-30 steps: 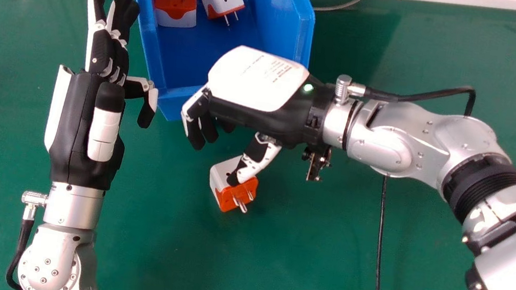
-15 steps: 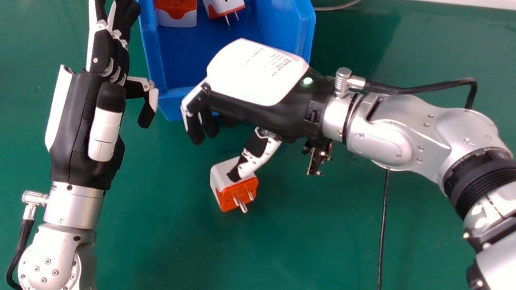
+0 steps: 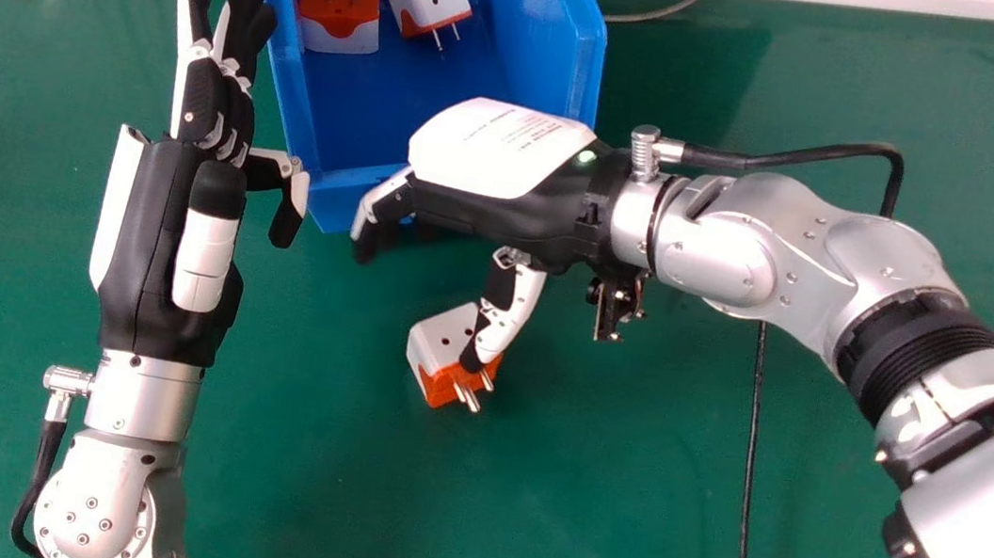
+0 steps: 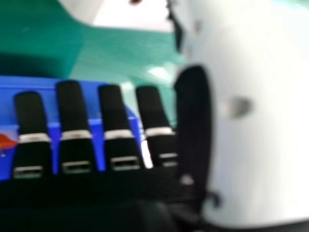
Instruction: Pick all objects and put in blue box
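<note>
The right hand (image 3: 498, 156) is over the near right corner of the box (image 3: 587, 72), its fingers and thumb apart. Table (image 3: 620, 512) spreads right of the box and nearer than the loose plug (image 3: 434, 347); the left hand (image 3: 145, 226) is close by the box's left edge. Three plugs: two in the box, one on the table, just nearer than the right hand's palm, under its thumb tip.

1. I see smooth, faintly shiny plastic on the blue box (image 3: 586, 72).
2. The adapter (image 3: 426, 346) outside it looks plastic, its prongs (image 3: 472, 400) shiny metal.
3. My right robot hand (image 3: 494, 151) wears a smooth, plastic-looking shell.
4. The desk (image 3: 623, 484) looks smooth, softly glossy.
</note>
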Robot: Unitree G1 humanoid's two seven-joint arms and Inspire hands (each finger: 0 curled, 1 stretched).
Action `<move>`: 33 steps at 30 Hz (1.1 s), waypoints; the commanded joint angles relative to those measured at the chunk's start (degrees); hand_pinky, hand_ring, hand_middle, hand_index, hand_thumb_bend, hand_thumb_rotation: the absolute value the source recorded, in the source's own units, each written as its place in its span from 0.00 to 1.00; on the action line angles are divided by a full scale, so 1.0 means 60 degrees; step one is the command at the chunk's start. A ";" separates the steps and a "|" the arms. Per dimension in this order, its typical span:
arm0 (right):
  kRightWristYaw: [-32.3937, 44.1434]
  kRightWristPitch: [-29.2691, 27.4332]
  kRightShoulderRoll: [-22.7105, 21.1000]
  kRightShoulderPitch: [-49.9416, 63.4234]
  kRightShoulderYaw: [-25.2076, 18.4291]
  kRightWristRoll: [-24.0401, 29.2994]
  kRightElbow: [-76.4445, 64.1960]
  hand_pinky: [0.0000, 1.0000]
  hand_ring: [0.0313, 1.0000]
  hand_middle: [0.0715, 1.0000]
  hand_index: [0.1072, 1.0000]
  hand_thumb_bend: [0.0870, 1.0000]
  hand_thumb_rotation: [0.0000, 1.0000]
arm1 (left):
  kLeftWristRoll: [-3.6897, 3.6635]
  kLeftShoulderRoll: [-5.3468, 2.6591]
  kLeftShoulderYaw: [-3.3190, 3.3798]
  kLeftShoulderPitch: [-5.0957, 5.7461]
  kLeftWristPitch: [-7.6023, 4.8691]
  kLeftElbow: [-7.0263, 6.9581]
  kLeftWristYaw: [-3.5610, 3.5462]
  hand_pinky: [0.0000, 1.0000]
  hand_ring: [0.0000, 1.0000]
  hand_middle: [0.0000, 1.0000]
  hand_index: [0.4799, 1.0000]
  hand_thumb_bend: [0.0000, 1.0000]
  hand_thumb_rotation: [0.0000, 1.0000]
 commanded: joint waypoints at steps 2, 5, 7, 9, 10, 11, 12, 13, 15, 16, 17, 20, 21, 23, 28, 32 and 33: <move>-0.0228 0.0132 -0.0055 0.0190 0.0199 -0.0216 0.0000 0.70 0.76 0.82 0.81 0.98 0.15 | -0.0054 -0.0020 0.0023 -0.0015 -0.0097 -0.0185 -0.0004 0.00 1.00 1.00 0.84 1.00 0.96; -0.0378 0.0155 -0.0037 0.0199 0.0284 -0.0323 0.0030 0.70 0.78 0.83 0.82 0.99 0.16 | -0.0037 -0.0013 0.0034 -0.0021 -0.0091 -0.0178 0.0033 0.00 1.00 1.00 0.84 1.00 0.96; -0.0427 0.0147 -0.0047 0.0187 0.0325 -0.0375 0.0030 0.70 0.78 0.83 0.82 0.99 0.16 | -0.0020 -0.0019 0.0030 -0.0033 -0.0098 -0.0159 0.0056 0.00 1.00 1.00 0.84 1.00 0.96; -0.0446 0.0128 -0.0058 0.0154 0.0338 -0.0443 0.0032 0.71 0.79 0.84 0.83 0.99 0.16 | -0.0006 -0.0018 0.0023 -0.0051 -0.0101 -0.0133 0.0072 0.00 1.00 1.00 0.84 1.00 0.96; -0.0440 0.0130 -0.0059 0.0135 0.0345 -0.0483 0.0037 0.71 0.79 0.84 0.83 0.99 0.17 | -0.0001 -0.0011 0.0023 -0.0060 -0.0097 -0.0117 0.0080 0.00 1.00 1.00 0.84 1.00 0.96; -0.0431 0.0123 -0.0066 0.0122 0.0354 -0.0514 0.0044 0.71 0.80 0.85 0.84 1.00 0.17 | -0.0003 -0.0003 0.0025 -0.0069 -0.0098 -0.0098 0.0083 0.00 1.00 1.00 0.84 1.00 0.96; -0.0397 0.0101 -0.0072 0.0115 0.0349 -0.0514 0.0057 0.71 0.80 0.85 0.84 1.00 0.17 | 0.0003 0.0006 0.0028 -0.0076 -0.0107 -0.0087 0.0092 0.00 1.00 1.00 0.83 1.00 0.96; -0.0364 0.0091 -0.0069 0.0117 0.0345 -0.0512 0.0071 0.71 0.80 0.86 0.85 1.00 0.18 | 0.0008 0.0012 0.0030 -0.0078 -0.0116 -0.0087 0.0100 0.00 1.00 1.00 0.83 1.00 0.96; -0.0352 0.0104 -0.0063 0.0114 0.0392 -0.0574 0.0092 0.71 0.80 0.86 0.85 1.00 0.18 | 0.0025 0.0014 0.0030 -0.0076 -0.0138 -0.0102 0.0123 0.00 1.00 1.00 0.83 1.00 0.96; -0.0358 0.0101 -0.0071 0.0111 0.0416 -0.0607 0.0093 0.71 0.80 0.86 0.85 1.00 0.18 | 0.0042 0.0013 0.0029 -0.0076 -0.0152 -0.0104 0.0141 0.00 1.00 1.00 0.83 1.00 0.96; -0.0350 0.0094 -0.0079 0.0101 0.0428 -0.0618 0.0100 0.71 0.81 0.86 0.86 1.00 0.18 | 0.0051 0.0017 0.0030 -0.0089 -0.0161 -0.0089 0.0150 0.00 1.00 1.00 0.83 1.00 0.96; -0.0340 0.0107 -0.0073 0.0086 0.0460 -0.0603 0.0120 0.71 0.81 0.87 0.86 1.00 0.19 | 0.0060 0.0026 0.0022 -0.0115 -0.0159 -0.0065 0.0168 0.00 1.00 1.00 0.84 1.00 0.96; -0.0378 0.0119 -0.0064 0.0096 0.0487 -0.0616 0.0128 0.71 0.81 0.87 0.86 1.00 0.19 | 0.0064 0.0023 0.0017 -0.0121 -0.0159 -0.0062 0.0170 0.00 1.00 1.00 0.84 1.00 0.96; -0.0542 0.0156 -0.0034 0.0121 0.0557 -0.0681 0.0133 0.71 0.81 0.86 0.86 1.00 0.19 | 0.0069 0.0018 0.0010 -0.0127 -0.0154 -0.0069 0.0166 0.00 1.00 1.00 0.84 1.00 0.96; -0.1217 0.0032 -0.0004 0.0174 0.0672 -0.0890 0.0194 0.68 0.78 0.83 0.83 1.00 0.17 | 0.0037 0.0015 0.0011 -0.0120 -0.0149 -0.0081 0.0128 0.00 1.00 1.00 0.83 1.00 0.96; -0.2131 -0.0214 0.0033 0.0232 0.0811 -0.1145 0.0301 0.65 0.73 0.78 0.78 0.97 0.12 | 0.0028 0.0024 0.0026 -0.0110 -0.0189 -0.0055 0.0112 0.00 1.00 1.00 0.83 1.00 0.96; -0.2277 -0.0244 0.0034 0.0229 0.0847 -0.1183 0.0328 0.63 0.70 0.75 0.75 0.96 0.10 | 0.0025 0.0022 0.0029 -0.0114 -0.0198 -0.0039 0.0106 0.00 1.00 1.00 0.83 1.00 0.96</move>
